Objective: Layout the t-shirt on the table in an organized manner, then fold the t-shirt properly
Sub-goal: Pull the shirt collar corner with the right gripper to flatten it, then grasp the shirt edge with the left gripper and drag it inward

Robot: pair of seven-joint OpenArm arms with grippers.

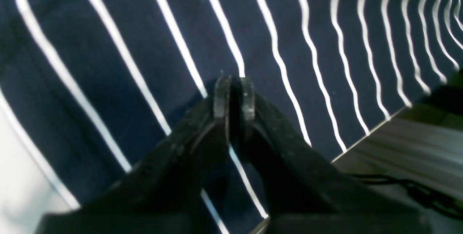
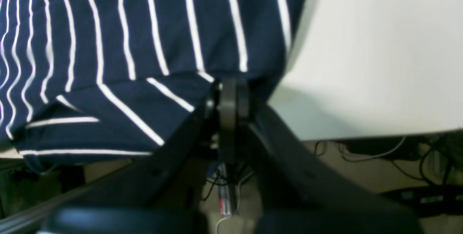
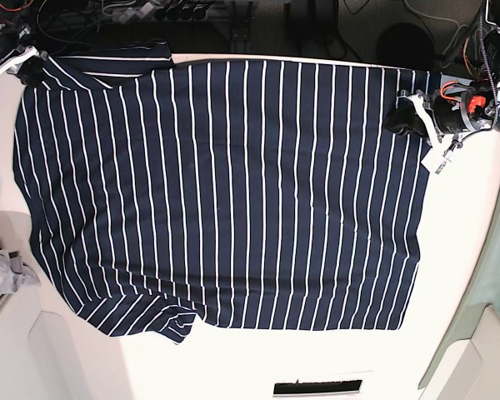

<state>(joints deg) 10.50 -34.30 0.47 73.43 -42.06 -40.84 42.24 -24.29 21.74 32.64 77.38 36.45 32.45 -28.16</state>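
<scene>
The t-shirt (image 3: 225,192) lies spread nearly flat across the desk (image 3: 467,275), filling it from nine o'clock to three. The left gripper (image 1: 234,82), at two o'clock in the base view, has its jaws shut on nothing above the shirt. The right gripper (image 2: 231,85), at ten o'clock, is above the cloth near the far corner, jaws shut and empty. One sleeve at seven o'clock is rumpled. Layout looks almost done; by my reckoning, no fold has begun.
</scene>
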